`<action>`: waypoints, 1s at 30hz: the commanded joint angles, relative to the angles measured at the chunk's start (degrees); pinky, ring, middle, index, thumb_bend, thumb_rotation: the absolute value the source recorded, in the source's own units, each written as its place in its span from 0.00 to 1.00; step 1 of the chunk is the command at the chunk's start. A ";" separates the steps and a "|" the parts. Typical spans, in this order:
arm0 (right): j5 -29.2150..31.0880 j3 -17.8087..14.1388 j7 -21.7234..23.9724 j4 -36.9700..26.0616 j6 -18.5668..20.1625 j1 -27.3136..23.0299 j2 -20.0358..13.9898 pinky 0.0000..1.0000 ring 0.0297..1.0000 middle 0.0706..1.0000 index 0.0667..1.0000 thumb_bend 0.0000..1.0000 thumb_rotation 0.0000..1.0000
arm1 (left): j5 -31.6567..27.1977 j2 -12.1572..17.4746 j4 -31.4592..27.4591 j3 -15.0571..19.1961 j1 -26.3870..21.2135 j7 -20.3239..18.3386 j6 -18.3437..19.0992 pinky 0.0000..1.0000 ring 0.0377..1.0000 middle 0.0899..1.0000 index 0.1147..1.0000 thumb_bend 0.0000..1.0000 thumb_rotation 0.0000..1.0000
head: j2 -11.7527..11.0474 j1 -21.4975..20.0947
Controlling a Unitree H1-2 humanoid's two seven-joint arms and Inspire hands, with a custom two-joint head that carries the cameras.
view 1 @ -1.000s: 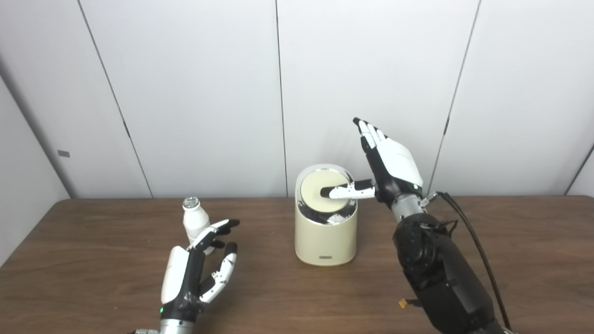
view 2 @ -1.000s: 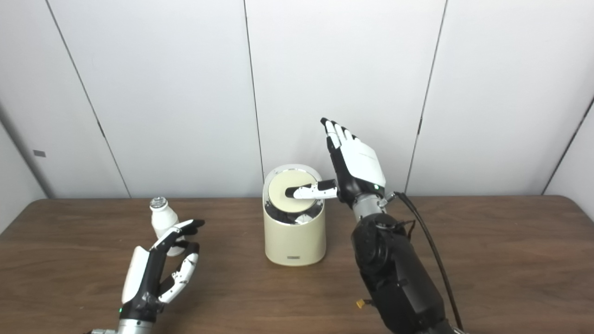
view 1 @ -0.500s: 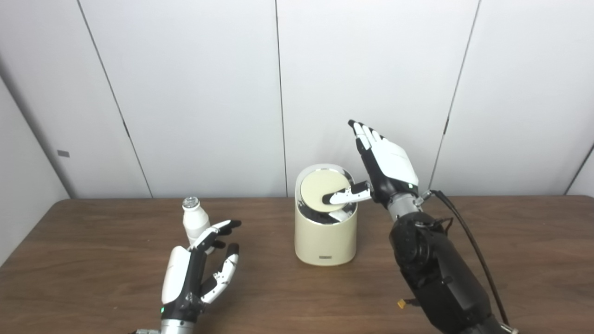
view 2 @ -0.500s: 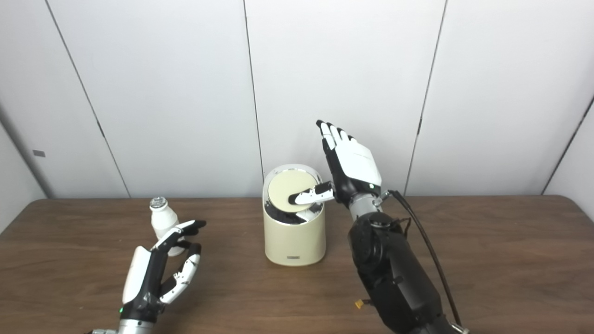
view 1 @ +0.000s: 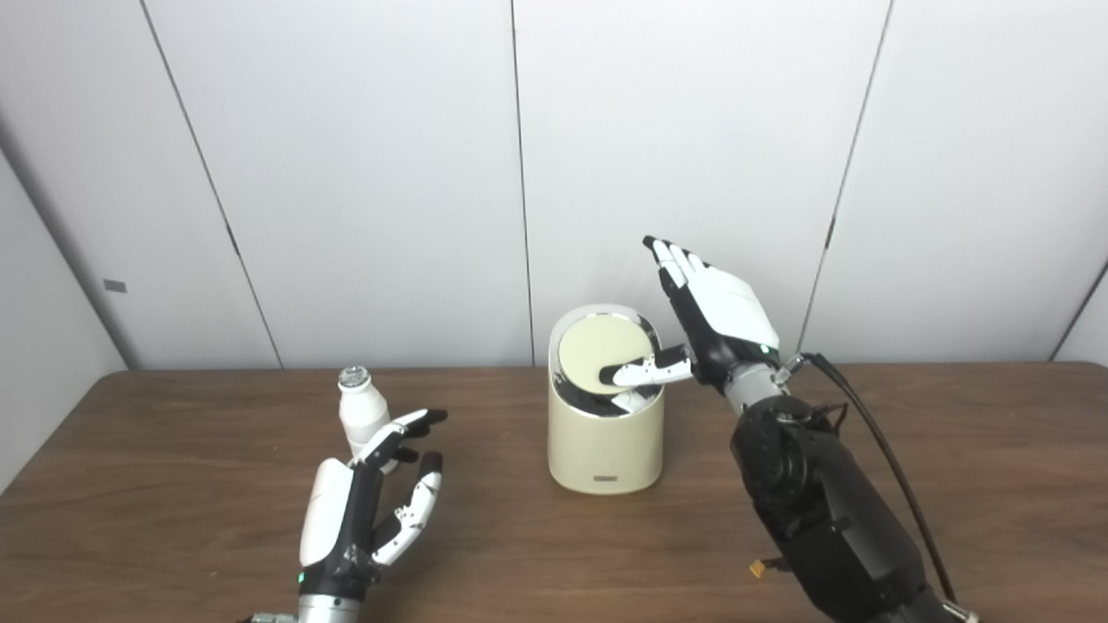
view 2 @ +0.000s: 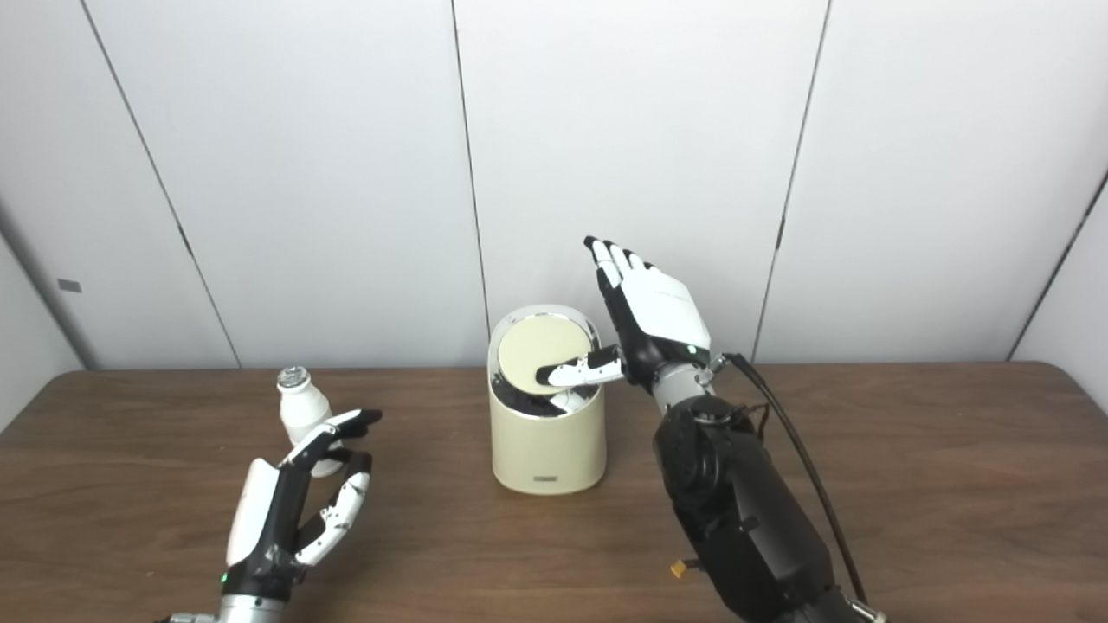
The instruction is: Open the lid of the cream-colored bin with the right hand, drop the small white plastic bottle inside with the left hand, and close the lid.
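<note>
While my right hand (view 1: 723,316) presses its thumb on the tilted lid (view 1: 597,355) of the cream-colored bin (view 1: 604,433), fingers spread and gripping nothing, the left hand (view 1: 363,502) hovers open just in front of the small white plastic bottle (view 1: 359,420), which stands upright on the table (view 1: 173,484). I judge it light, smooth and easily toppled; I'd wrap its body below the neck. Open tabletop separates bottle and bin.

One bin (view 1: 604,433) and one lid (view 1: 597,355) are seen beside the right hand's fingers (view 1: 645,374). One bottle (view 1: 361,418) is counted just behind the left hand's fingers (view 1: 407,428). Two hands are counted over one worktop (view 1: 173,502).
</note>
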 commanded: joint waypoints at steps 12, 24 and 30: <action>-6.87 3.38 -2.57 -0.99 1.38 -1.88 -0.63 1.00 1.00 1.00 1.00 1.00 0.32 | 0.03 -0.47 -0.78 -0.19 1.89 0.71 -0.15 0.64 0.75 0.76 0.74 0.20 0.64 | 0.48 0.24; -2.65 0.73 -4.89 -2.40 -1.32 0.31 1.05 1.00 1.00 1.00 1.00 0.94 0.57 | 0.01 -0.62 -1.11 -0.28 1.97 0.41 0.47 0.64 0.75 0.77 0.75 0.21 0.67 | 0.34 0.29; 5.64 -3.30 -3.31 -3.82 -2.46 1.54 1.93 1.00 1.00 1.00 1.00 0.93 0.96 | -0.10 -0.44 -0.53 -0.33 1.78 0.74 0.12 0.64 0.75 0.77 0.74 0.22 0.67 | -0.03 0.13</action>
